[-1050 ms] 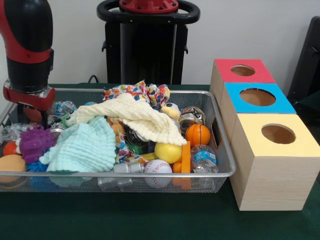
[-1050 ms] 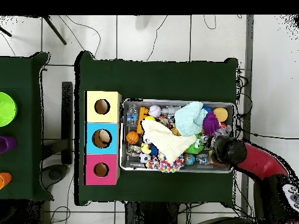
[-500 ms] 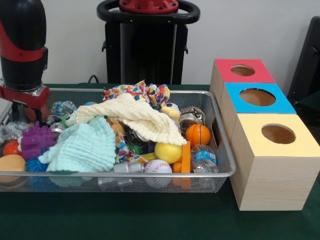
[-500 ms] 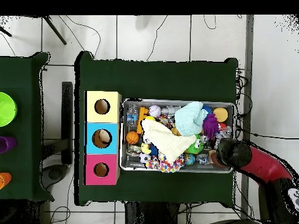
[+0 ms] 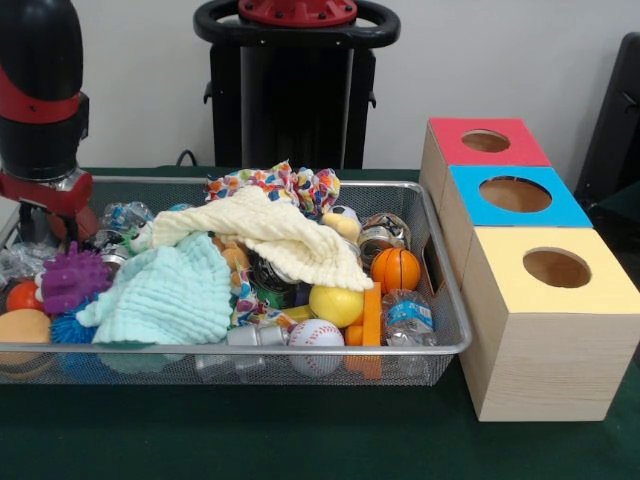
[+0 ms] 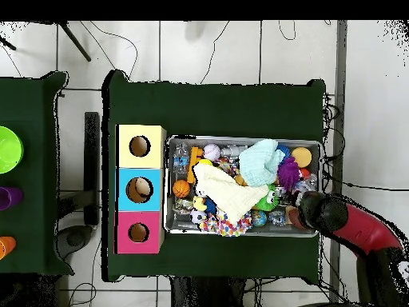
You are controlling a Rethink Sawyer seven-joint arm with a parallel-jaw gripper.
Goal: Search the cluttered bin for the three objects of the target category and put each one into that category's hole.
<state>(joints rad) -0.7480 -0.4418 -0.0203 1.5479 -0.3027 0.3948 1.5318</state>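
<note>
My arm hangs over the corner of the wire mesh bin that is farthest from the boxes, and my pincer goes down behind the purple spiky ball, so I cannot tell whether it is apart, together or clamped on something. The task does not name the category, so I judge that I am searching at this end. To do it well I should lift slowly and straight, because the things here lie tight together and one can pull out another. The two big cloths hide much, so I would move them aside before I decide what is left. The biggest container is the bin, full almost to its rim: a cream cloth lies over the middle, a mint green cloth just beside it at the front, a colourful patterned cloth at the back. At the end near the boxes I see a small basketball, a yellow ball, a baseball, a small water bottle and metal cans. Beside the bin stand three wooden boxes in a row, the yellow-topped box, the blue-topped box and the red-topped box; each has one round hole, and what is inside I cannot see.
</note>
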